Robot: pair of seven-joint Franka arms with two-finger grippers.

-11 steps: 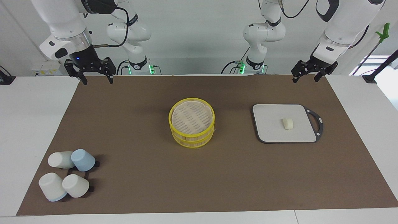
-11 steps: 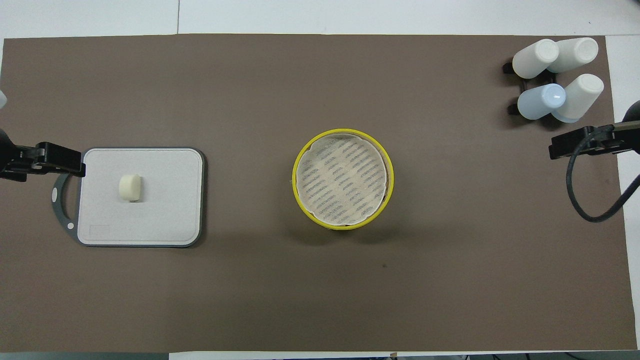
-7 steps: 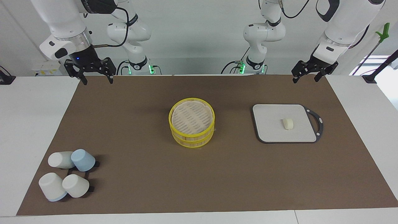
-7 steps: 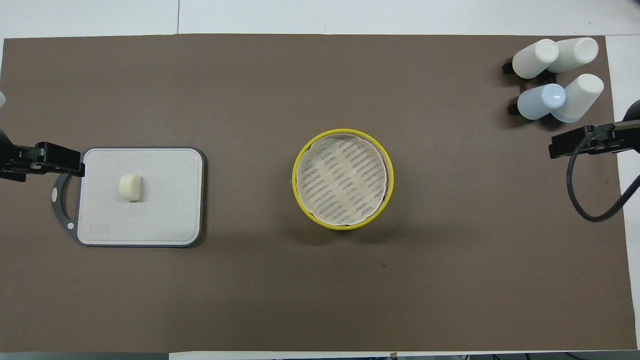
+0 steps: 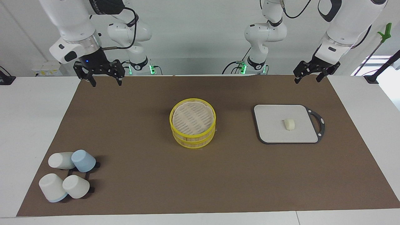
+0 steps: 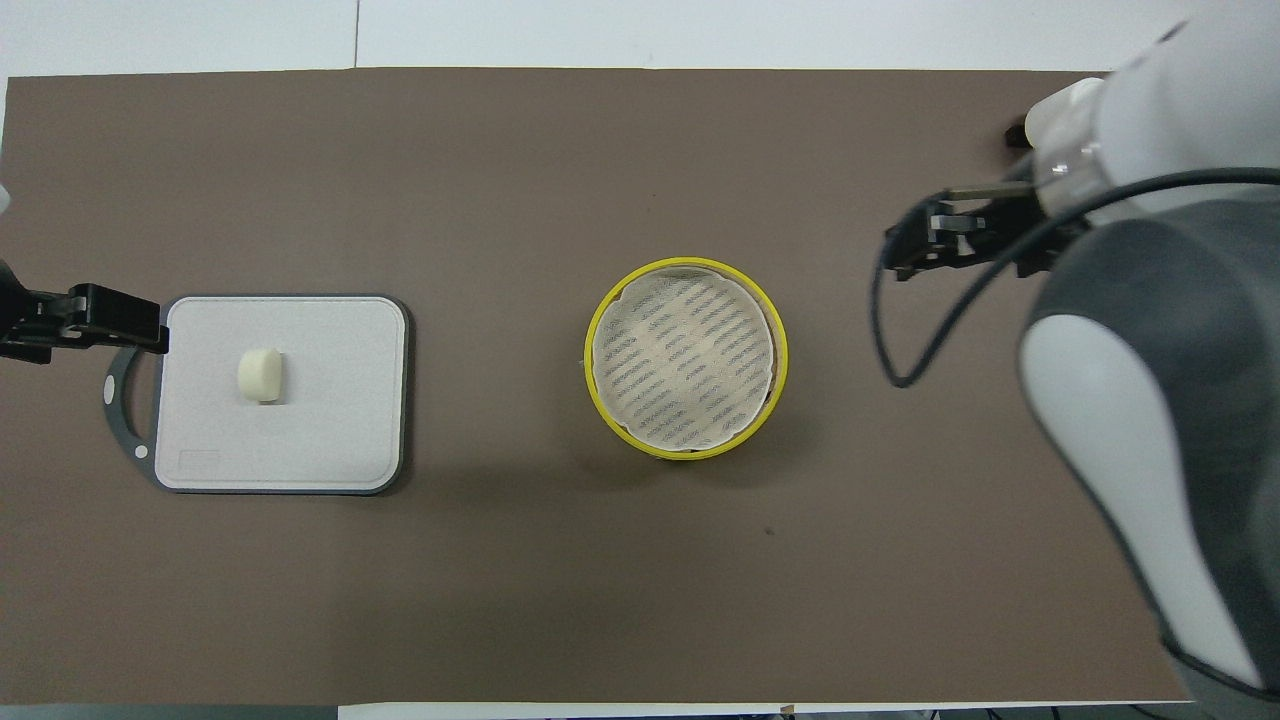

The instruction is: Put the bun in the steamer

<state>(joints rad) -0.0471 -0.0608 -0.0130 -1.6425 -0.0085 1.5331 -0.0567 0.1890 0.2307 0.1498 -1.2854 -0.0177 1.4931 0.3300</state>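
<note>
Both grippers hung in the air with nothing between their fingers: the right gripper (image 5: 104, 78) spread wide over the brown mat (image 5: 150, 175) about midway between its front and back edges, toward the right arm's end, the left gripper (image 5: 307, 75) likewise parted over the mat at the left arm's end. On the grey board (image 5: 272, 131), the bun (image 5: 289, 124) lay alone, well apart from either gripper. At the middle of the mat stood the steamer (image 5: 192, 132), its yellow rim showing and a pale liner inside. Four upturned cups (image 5: 67, 176), three white and one blue, clustered at the right arm's end, farther from the robots than the steamer.
</note>
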